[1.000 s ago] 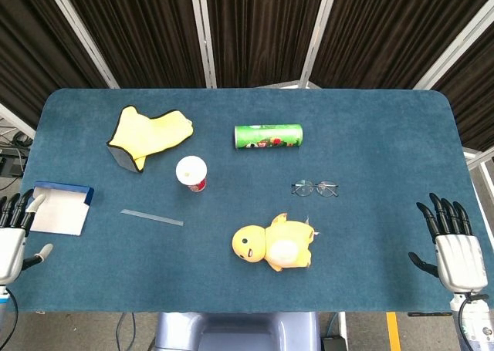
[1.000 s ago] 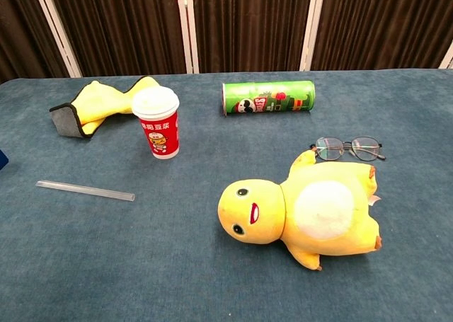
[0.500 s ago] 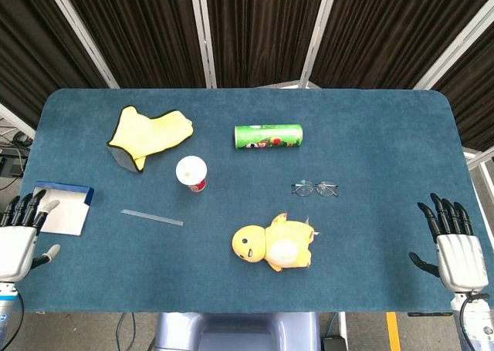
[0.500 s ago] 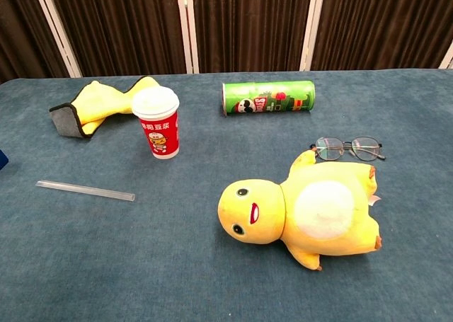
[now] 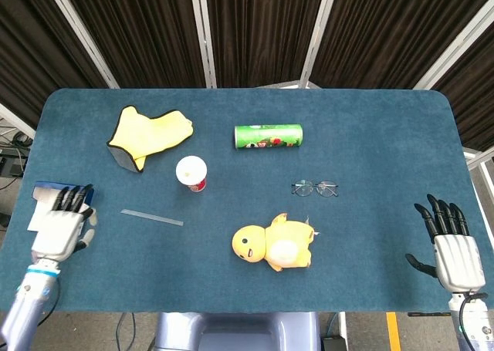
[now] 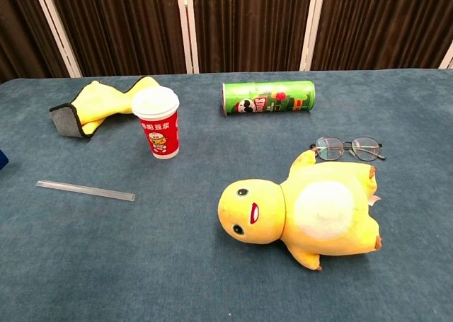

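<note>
**Blue desk, dark slatted wall behind**

On the desk [image 5: 370, 135]: left robot hand [image 5: 60, 226], fingers spread and empty, over the blue-rimmed box [image 5: 36, 204]; right robot hand [image 5: 451, 247] open, idle at the edge. Beyond: clear ruler [image 5: 152, 217], plush duck [image 5: 275, 243] lying flat.

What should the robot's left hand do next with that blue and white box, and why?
Probably lower the left hand a little and close its fingers on the blue and white box. In the head view the hand lies over the box, fingers spread toward its far edge, but a grip cannot be seen. The clear ruler lies apart to one side, so nothing blocks it. The right hand is far off, open.
</note>
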Tool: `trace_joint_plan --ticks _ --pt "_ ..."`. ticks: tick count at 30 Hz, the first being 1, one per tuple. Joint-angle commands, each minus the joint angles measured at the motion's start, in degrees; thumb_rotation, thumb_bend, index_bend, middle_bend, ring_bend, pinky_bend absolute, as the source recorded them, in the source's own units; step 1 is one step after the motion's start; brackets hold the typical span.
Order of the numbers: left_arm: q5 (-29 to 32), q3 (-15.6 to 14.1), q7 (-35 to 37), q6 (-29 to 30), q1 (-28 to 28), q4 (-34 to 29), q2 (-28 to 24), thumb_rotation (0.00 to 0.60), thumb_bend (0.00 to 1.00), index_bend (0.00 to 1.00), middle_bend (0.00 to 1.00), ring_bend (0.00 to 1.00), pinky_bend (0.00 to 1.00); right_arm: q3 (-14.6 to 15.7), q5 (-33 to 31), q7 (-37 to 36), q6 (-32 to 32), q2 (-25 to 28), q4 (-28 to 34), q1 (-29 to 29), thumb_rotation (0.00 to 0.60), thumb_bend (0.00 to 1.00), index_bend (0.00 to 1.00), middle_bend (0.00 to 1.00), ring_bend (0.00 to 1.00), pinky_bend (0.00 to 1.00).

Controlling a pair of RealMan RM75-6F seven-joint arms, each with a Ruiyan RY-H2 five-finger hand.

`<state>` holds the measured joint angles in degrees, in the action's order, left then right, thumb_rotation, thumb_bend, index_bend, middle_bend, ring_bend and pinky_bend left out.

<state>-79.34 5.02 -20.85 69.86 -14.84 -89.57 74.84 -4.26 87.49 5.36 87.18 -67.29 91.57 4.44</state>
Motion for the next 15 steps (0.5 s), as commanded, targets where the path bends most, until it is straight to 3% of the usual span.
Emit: trace_joint_plan --ticks 1,10,15 --pt "4.3 2.2 -4.3 -4.6 -3.8 0.8 3.7 0.600 0.41 0.51 0.02 0.00 0.00 -0.1 -0.3 -0.7 -0.1 0.3 0.2 0.0 0.600 0.09 0.12 0.00 0.00 0.00" --pt "13.4 5.0 -13.9 -10.9 -10.4 3.1 10.4 0.600 0.41 0.45 0.01 0.00 0.00 -0.1 -0.6 -3.4 -0.6 1.3 1.1 0.0 0.600 0.09 0.12 0.00 0.00 0.00" --pt "17.1 5.1 -17.3 -12.8 -13.2 4.3 12.6 0.600 0.41 0.44 0.00 0.00 0.00 0.0 -0.5 -4.0 -0.9 1.5 1.4 0.0 0.600 0.09 0.12 0.00 0.00 0.00"
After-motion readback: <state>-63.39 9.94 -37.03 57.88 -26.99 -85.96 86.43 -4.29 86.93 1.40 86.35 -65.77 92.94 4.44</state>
